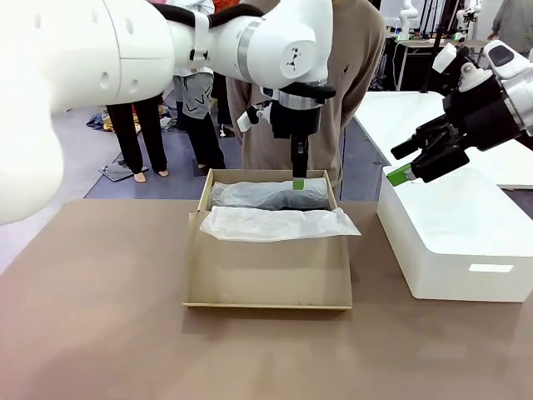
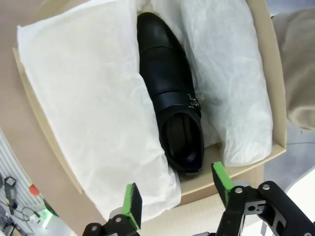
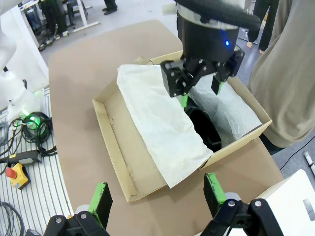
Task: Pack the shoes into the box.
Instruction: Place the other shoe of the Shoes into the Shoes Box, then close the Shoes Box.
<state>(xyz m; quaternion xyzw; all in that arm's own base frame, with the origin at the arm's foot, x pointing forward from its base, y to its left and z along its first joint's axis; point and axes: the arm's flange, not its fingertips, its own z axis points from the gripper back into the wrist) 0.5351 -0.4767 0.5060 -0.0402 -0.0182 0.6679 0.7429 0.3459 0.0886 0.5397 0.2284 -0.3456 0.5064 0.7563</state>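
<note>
I see the box sitting in the middle of the worktop, close to its far edge, with its flap lid open and lying down toward my side. White tissue paper lines the box and spills over its near wall. One shiny black shoe lies flat inside, along the length of the box, tucked between two folds of the paper. It has a small metal buckle on its strap. I cannot make out a second shoe. The left gripper hangs just above the heel end of the shoe, at the right end of the box. Its green pads are apart and nothing is between them. The right gripper is up in the air over the big white block near the right edge of the worktop. Its jaws are wide apart and it holds nothing. The block has a small pale label on its front side, too small for me to read. A person in a tan top stands right behind the box at the far edge.
</note>
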